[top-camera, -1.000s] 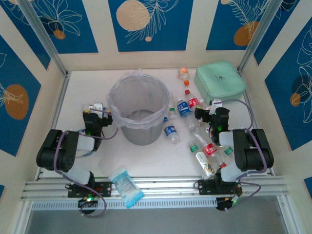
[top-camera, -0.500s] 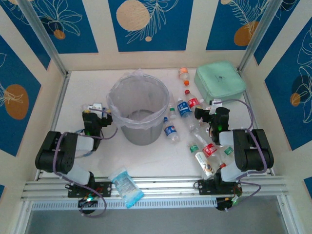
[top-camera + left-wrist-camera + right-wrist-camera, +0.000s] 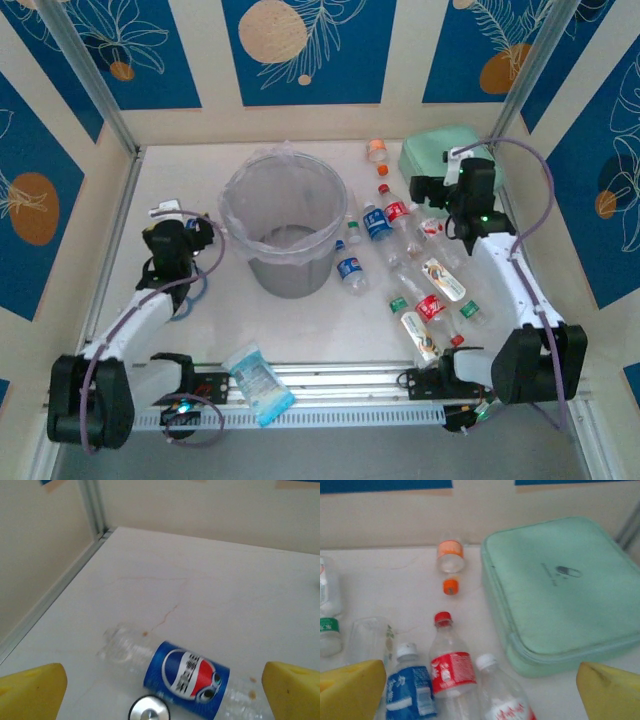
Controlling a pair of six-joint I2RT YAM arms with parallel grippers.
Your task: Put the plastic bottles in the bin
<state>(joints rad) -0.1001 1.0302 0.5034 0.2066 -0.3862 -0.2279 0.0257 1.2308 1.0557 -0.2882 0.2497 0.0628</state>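
The bin, a grey bucket lined with a clear bag, stands mid-table. Several plastic bottles lie to its right, among them a red-labelled one, a blue one and an orange-labelled one. My right gripper hovers open above the back of this group, beside the mint case. In the right wrist view the red-labelled bottle lies between the open fingers. My left gripper is open left of the bin. A clear bottle with a blue Pepsi label lies on the table between its fingers.
A mint-green square case sits at the back right, close to the right gripper. A flat blue-and-white packet lies at the near edge. Walls and metal posts close in the table on three sides.
Both arms have stretched out from their folded pose. The right gripper rose and moved back toward the mint case, uncovering bottles. The left gripper moved left, away from the bin.
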